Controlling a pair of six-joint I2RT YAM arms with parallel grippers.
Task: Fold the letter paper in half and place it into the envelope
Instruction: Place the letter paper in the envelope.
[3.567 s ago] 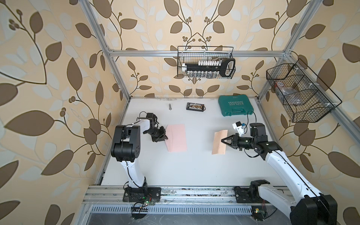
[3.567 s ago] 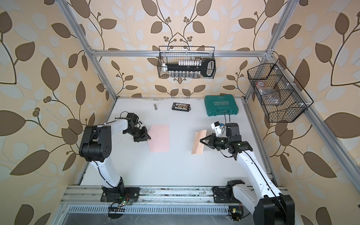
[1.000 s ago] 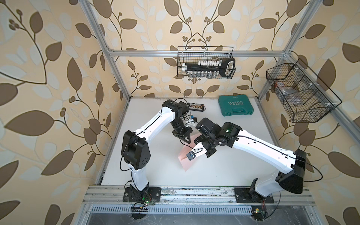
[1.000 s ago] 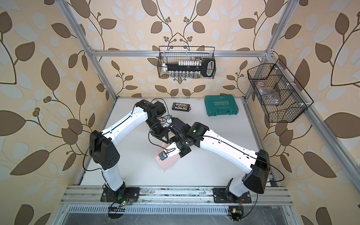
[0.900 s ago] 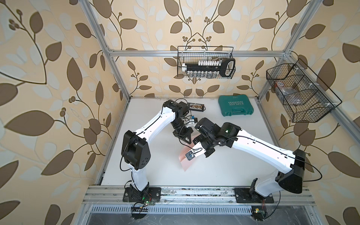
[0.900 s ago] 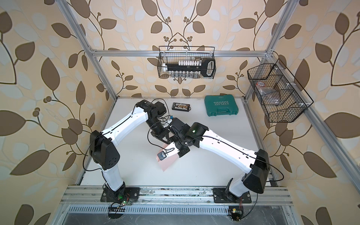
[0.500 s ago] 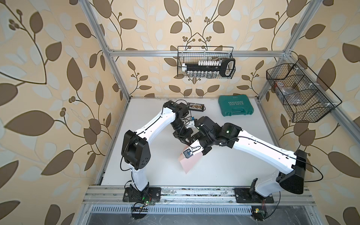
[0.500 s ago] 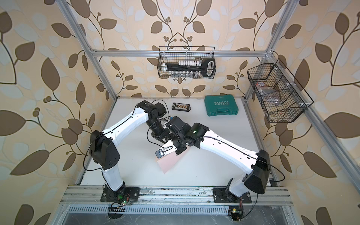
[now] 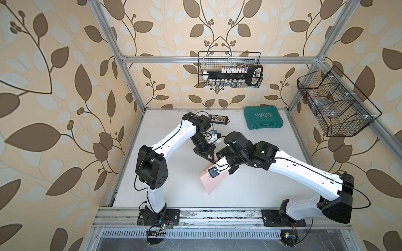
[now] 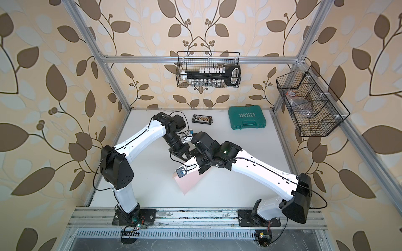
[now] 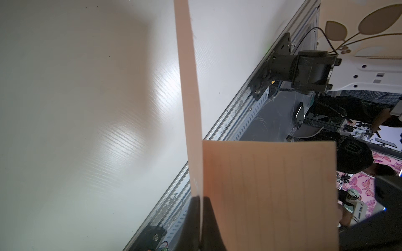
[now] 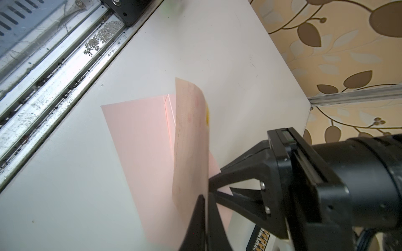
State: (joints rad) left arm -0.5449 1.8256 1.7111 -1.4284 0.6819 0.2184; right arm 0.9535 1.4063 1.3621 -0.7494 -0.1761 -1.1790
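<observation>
envelope (image 12: 139,152) edge and letter paper (image 12: 189,139) edge between jaws, open table (image 9: 250,193) around

Left arm (image 9: 174,139) and right arm (image 9: 293,167) clog mid-table above the envelope (image 9: 212,184), green case (image 9: 263,118) sits at the back, table (image 9: 185,195) front-left is open.

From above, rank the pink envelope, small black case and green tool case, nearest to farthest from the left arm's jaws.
1. pink envelope: in front, its edge pinched in the jaws.
2. small black case: behind, near the back wall.
3. green tool case: back right.
</observation>
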